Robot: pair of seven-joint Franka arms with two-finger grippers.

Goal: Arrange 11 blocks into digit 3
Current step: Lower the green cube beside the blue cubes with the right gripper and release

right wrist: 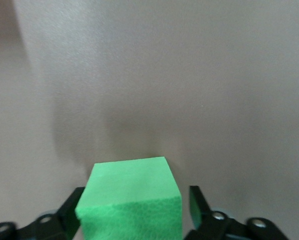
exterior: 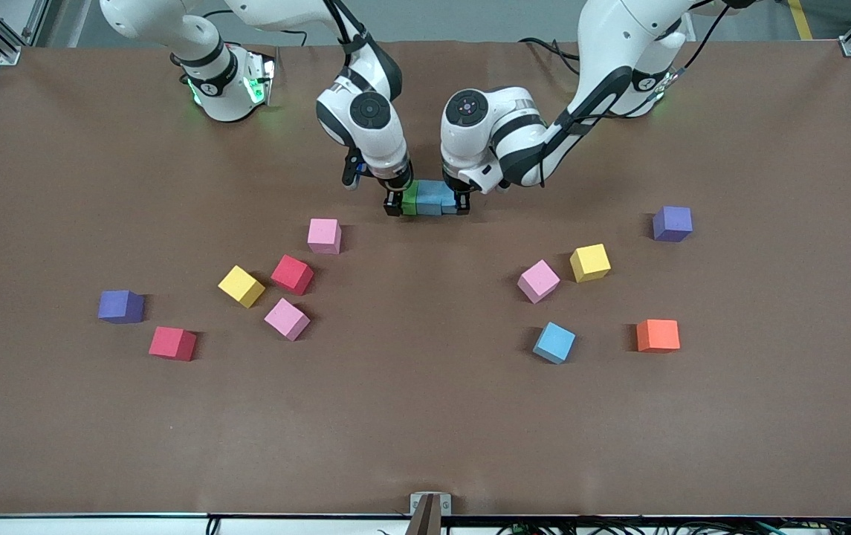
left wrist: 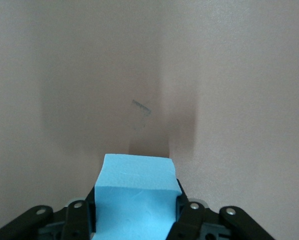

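The left hand (exterior: 462, 202) pinches a light blue cube (exterior: 436, 197) at upper centre frame. The right hand (exterior: 399, 204), fingers spread, straddles the nearby green cube (exterior: 410, 199) on the tabletop (exterior: 425, 416).

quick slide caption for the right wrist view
Right gripper open around a small matte green cube resting on the brown table.

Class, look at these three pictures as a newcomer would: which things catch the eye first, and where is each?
First, the two arms meeting above the table's middle, where the left pincer is shut on a light blue block and the right pincer stands open around a green block; the two blocks sit with another blue one between them. Next come the loose coloured cubes nearer the front camera: one cluster toward the right arm's end, another toward the left arm's end, with a purple cube at its edge.
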